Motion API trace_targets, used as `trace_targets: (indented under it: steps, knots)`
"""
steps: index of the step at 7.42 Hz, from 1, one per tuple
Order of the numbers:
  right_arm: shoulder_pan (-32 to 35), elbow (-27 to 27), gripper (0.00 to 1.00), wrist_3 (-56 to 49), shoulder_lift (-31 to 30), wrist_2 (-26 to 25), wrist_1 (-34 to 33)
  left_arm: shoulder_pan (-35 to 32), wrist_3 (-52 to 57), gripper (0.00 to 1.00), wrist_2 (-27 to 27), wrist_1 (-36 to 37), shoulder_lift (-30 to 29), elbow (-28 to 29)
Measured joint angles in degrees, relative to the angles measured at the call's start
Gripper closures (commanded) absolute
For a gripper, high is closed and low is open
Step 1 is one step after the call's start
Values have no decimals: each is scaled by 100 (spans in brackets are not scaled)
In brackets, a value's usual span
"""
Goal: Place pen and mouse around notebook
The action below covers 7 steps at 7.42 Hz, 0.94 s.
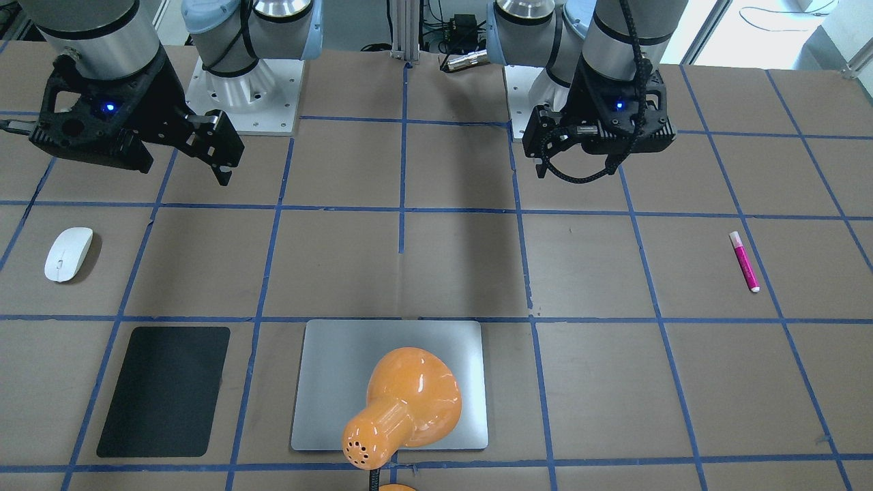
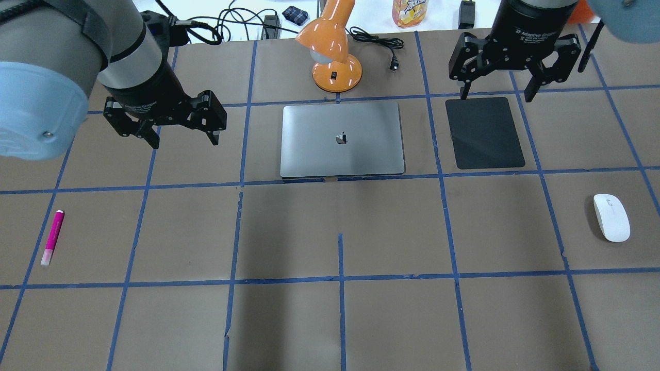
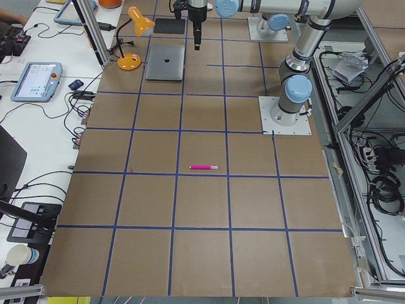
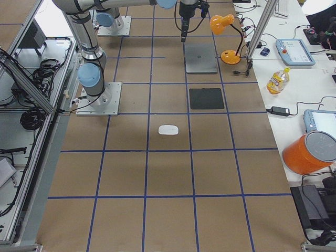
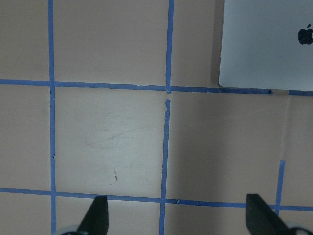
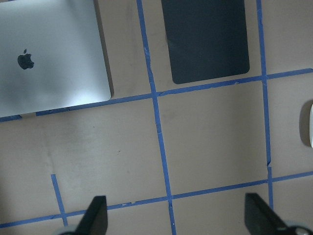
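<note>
The silver-grey notebook (image 2: 341, 139) lies closed at the far middle of the table, and a corner of it shows in the left wrist view (image 5: 264, 44). Far out on the robot's left lies the magenta pen (image 2: 53, 237), flat on the table. The white mouse (image 2: 611, 217) rests far out on the robot's right. My left gripper (image 2: 184, 140) hangs open and empty above the table, left of the notebook and well to the right of the pen. My right gripper (image 2: 496, 96) hangs open and empty short of the near edge of the black mat, well away from the mouse.
A matte black mat (image 2: 484, 133) lies just right of the notebook. An orange desk lamp (image 2: 335, 51) stands behind the notebook, its shade leaning over it in the front-facing view (image 1: 402, 406). Blue tape lines grid the brown table (image 2: 340, 319). Cables and a bottle sit beyond the far edge.
</note>
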Motion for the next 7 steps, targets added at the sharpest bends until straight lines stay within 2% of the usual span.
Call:
trace_targets:
  steps: [4,5,7]
  knots:
    - [-35,-106,0,-86,79,24,1,81,167,0,6,-35,-23,-30]
    - [-119,-207,0,-237,149,39,17,282,563,0,53,-36,-27,-99]
    - [-593,-371,0,-630,279,2,-19,1342,1528,0,140,141,-77,-413]
